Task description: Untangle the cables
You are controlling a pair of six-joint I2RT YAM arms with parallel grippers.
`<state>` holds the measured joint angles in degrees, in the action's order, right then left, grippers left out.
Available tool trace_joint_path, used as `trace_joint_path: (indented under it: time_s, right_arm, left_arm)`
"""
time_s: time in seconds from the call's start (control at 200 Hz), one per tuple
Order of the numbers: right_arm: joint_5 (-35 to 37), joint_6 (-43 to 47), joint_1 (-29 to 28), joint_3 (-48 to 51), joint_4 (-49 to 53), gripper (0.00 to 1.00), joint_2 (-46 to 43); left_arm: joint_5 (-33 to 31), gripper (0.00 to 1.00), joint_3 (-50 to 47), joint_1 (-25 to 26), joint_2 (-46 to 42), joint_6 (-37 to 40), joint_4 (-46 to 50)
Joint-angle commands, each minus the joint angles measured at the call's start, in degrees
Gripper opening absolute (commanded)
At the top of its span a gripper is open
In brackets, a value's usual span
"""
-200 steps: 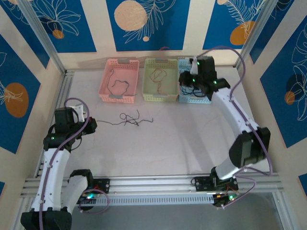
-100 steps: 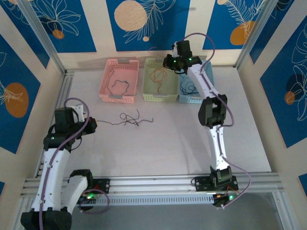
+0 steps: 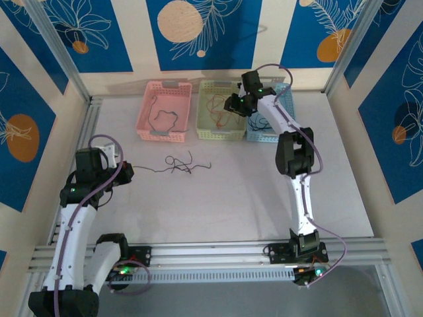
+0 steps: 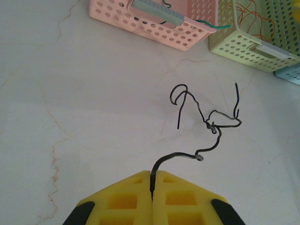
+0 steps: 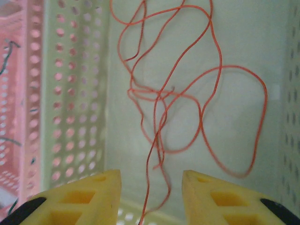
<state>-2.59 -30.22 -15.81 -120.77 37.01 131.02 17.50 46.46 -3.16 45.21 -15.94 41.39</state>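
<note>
Black cable (image 4: 208, 124): a loose, kinked tangle on the table (image 4: 70, 117), just ahead of your left gripper (image 4: 152, 174). Its near end runs straight back into the seam between the two fingers (image 4: 122, 197), which are clenched tight on it. The rest curls forward and to the right of the fingertips, with a small knot mid-strand and free ends sticking up. From the top camera the black cable (image 3: 178, 164) lies to the right of the left gripper (image 3: 125, 173) on the table (image 3: 231, 198).

Red cable (image 5: 187, 93): overlapping loops on the floor of the green basket (image 5: 79, 103), directly ahead of your right gripper (image 5: 151, 180). Those fingers (image 5: 105, 192) are spread apart and released. One red strand trails down through the gap between them, and as far as you can see it touches neither. The loops cross each other just beyond the left fingertip. From the top camera the right gripper (image 3: 232, 104) hangs over the green basket (image 3: 211, 136), with the red cable (image 3: 215, 105) beside it.

Further out, the pink basket (image 4: 154, 26) sits well ahead of your left fingers, just beside the green basket (image 4: 243, 49) on its right. A thin dark cable (image 3: 162, 117) lies in the pink basket (image 3: 164, 135). Its wall (image 5: 14, 117) shows left of your right fingers. The blue basket (image 3: 259, 138) stands right of the green one, with dark cables (image 3: 261, 122) inside it.
</note>
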Motion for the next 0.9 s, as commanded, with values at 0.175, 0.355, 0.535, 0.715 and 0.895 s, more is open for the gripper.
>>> trace_joint_path:
  time_s: [0.175,0.355,0.535,0.715,0.895]
  right_arm:
    - [4.6,6.0,-5.0,27.0,-11.0,0.4,-29.4]
    - [11.0,9.9,-8.6,46.0,-19.4,0.4,-48.1]
    - [8.8,6.9,-5.1,61.5,-27.9,0.47,-60.8]
    - [-10.2,-4.5,7.3,72.9,-33.9,0.27,-65.5]
    - [-12.5,-4.3,8.0,79.8,-36.4,0.38,-71.2]
  left_arm:
    - [1.6,0.0,0.8,-0.5,0.6,0.6,-0.5]
    - [2.5,0.0,0.7,-0.4,1.0,0.5,-0.9]
    - [2.4,0.0,0.7,-0.5,0.9,0.6,-1.0]
    - [3.4,0.0,0.7,-0.4,0.3,0.5,-1.3]
    - [7.7,0.0,0.4,0.9,0.0,0.0,-2.8]
